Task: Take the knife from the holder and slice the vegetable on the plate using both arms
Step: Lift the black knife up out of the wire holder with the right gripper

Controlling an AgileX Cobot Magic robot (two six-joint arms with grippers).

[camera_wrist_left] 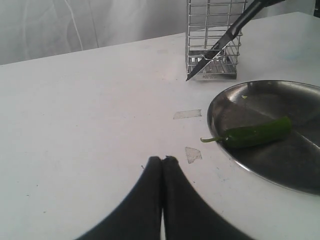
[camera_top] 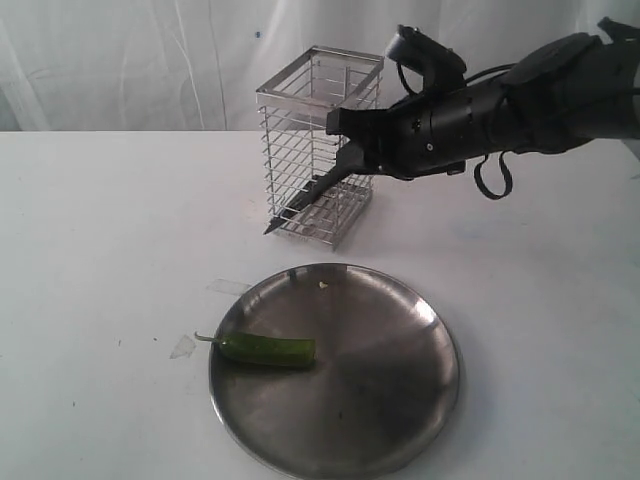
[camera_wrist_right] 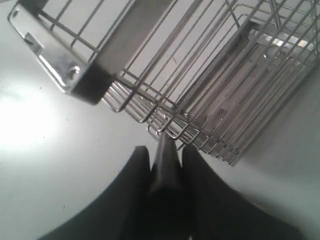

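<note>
**Right arm holds the knife still in the holder; the vegetable waits uncut on the plate**

A white tabletop carries a tall wire holder at the back. A round steel plate sits nearer the camera. The right arm reaches in from the right of the exterior view. Its tool is clamped on the black handle of the knife. The dark blade slants down and to the left through the inside of the holder, with its tip low near the holder's base. From the left wrist view the blade seems to lie in among the wires, and it may be touching them; the angle does not settle this.

The vegetable, a small green pod, lies on the left part of the plate. Its thin stem reaches over the rim and its blunt end points toward the plate's middle. No cut shows in it.

The left tool has its fingers pressed together and holds nothing. It hangs over bare tabletop, to the left of the plate and apart from the vegetable.

By the look of it, taking the knife out has only just begun. The next move calls for lifting the knife clear of the holder, and only then carrying it over the plate and turning the edge down across the pod. The left tool would need to come over and steady the vegetable, probably near the stem end, clear of the blade's path.
</note>
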